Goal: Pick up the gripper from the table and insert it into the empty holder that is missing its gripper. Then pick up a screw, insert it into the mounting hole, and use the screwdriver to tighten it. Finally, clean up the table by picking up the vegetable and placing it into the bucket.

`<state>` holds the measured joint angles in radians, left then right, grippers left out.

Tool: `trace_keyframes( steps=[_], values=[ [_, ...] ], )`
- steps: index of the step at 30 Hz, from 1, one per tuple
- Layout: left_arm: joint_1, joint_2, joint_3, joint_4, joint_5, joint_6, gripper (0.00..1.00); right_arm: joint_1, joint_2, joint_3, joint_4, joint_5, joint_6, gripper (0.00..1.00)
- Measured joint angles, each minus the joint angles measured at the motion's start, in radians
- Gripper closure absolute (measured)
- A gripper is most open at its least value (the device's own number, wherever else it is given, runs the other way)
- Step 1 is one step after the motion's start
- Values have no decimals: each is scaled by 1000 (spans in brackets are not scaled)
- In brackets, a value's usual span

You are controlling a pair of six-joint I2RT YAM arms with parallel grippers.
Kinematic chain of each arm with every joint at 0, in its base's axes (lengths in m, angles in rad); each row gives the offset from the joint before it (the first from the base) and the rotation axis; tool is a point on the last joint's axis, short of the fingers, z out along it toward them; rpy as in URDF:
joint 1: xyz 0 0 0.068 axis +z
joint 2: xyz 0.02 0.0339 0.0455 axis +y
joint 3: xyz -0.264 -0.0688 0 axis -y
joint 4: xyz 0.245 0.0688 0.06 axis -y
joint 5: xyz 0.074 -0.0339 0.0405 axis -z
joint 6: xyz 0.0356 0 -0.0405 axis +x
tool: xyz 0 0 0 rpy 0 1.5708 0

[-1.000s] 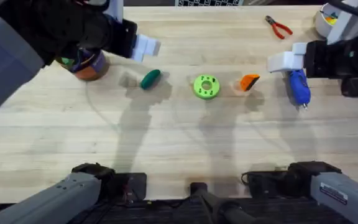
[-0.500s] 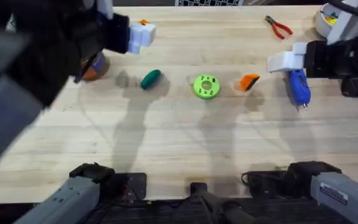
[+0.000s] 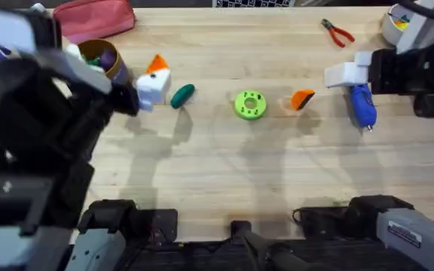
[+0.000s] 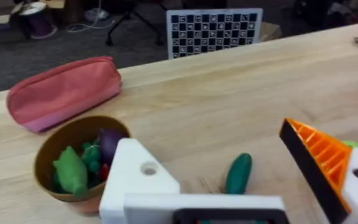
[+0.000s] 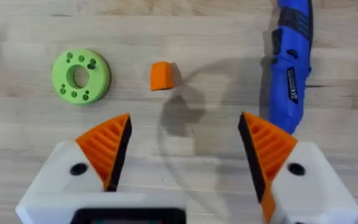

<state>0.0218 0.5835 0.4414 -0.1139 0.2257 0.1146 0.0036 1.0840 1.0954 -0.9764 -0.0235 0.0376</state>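
I am logging the orange gripper lying on the table between the green disc and the blue screwdriver. My right gripper is hovering spread above it. My left gripper is hanging spread, its holder bare, beside the vegetable and bucket.

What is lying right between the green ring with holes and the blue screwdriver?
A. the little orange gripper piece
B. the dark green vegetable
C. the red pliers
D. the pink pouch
A: the small orange gripper piece lies on the table between the green ring and the blue screwdriver.
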Motion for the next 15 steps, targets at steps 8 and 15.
trace_keyframes(
  steps=[8, 15],
  values=[
    [0, -214, -207, 126, 104, 0, 14, 0, 0, 0, 0, 0, 0, 8],
    [0, -425, -381, 177, 187, 0, 14, 0, 0, 0, 0, 0, 0, 8]
  ],
)
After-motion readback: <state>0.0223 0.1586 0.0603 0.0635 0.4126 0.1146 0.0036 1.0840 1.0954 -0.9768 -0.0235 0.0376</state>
